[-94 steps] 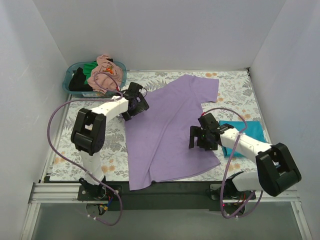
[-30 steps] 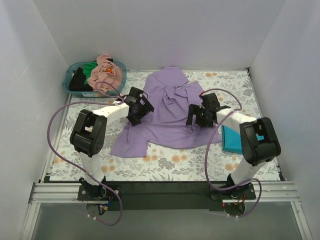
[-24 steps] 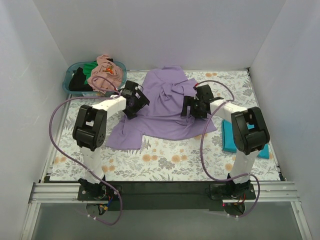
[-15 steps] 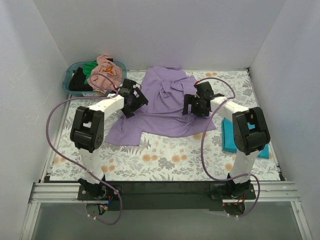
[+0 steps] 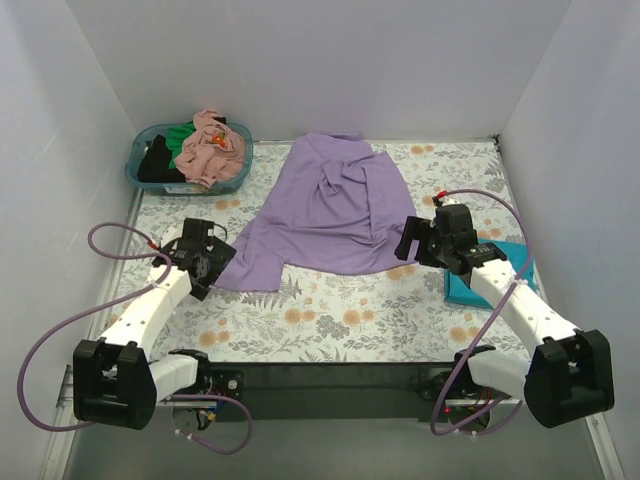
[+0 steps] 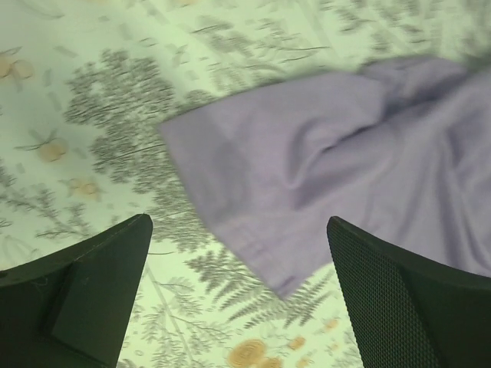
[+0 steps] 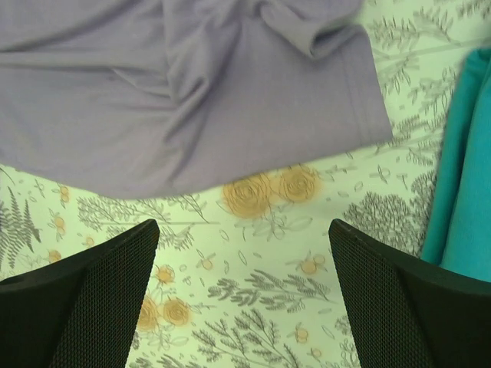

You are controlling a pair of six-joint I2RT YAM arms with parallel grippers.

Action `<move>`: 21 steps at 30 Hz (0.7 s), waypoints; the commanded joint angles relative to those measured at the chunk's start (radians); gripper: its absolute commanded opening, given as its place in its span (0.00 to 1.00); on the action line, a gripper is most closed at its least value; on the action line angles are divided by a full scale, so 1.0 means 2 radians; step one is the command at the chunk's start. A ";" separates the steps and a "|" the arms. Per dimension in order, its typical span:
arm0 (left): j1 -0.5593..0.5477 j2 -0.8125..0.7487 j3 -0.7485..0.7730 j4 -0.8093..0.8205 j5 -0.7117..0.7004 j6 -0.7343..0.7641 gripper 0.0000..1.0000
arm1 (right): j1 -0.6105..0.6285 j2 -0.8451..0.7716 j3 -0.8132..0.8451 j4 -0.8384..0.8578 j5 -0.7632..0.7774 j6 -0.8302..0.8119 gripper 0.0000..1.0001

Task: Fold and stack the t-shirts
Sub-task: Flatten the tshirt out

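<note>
The lavender-purple t-shirt (image 5: pixel 330 208) lies rumpled and partly folded at the table's back centre; it also shows in the left wrist view (image 6: pixel 345 153) and the right wrist view (image 7: pixel 192 92). My left gripper (image 5: pixel 212 262) is open and empty just left of the shirt's near-left corner. My right gripper (image 5: pixel 418 243) is open and empty at the shirt's near-right corner. A folded teal-blue t-shirt (image 5: pixel 478 280) lies under my right arm, seen too in the right wrist view (image 7: pixel 466 184). Salmon-pink (image 5: pixel 210 150), green (image 5: pixel 180 135) and black (image 5: pixel 155 160) shirts sit in the basket.
The teal plastic basket (image 5: pixel 140 178) stands at the back left corner. The grey floral table cover (image 5: pixel 340 320) spreads over the table. White walls close in the back and both sides.
Both grippers have let go of the lavender shirt and drawn back toward the near side, left arm to the left, right arm to the right. The shirt now lies settled at the back.
</note>
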 commanded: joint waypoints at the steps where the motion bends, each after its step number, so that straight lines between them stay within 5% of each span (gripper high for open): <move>1: 0.011 -0.018 -0.032 -0.011 -0.017 -0.018 0.98 | -0.005 -0.027 -0.022 0.000 -0.005 0.014 0.98; 10: 0.029 0.066 -0.034 0.034 -0.015 -0.022 0.98 | -0.006 -0.050 -0.048 0.000 -0.032 0.014 0.98; 21: 0.039 0.161 -0.019 0.087 0.023 0.008 0.70 | -0.008 -0.076 -0.072 -0.003 -0.014 0.018 0.98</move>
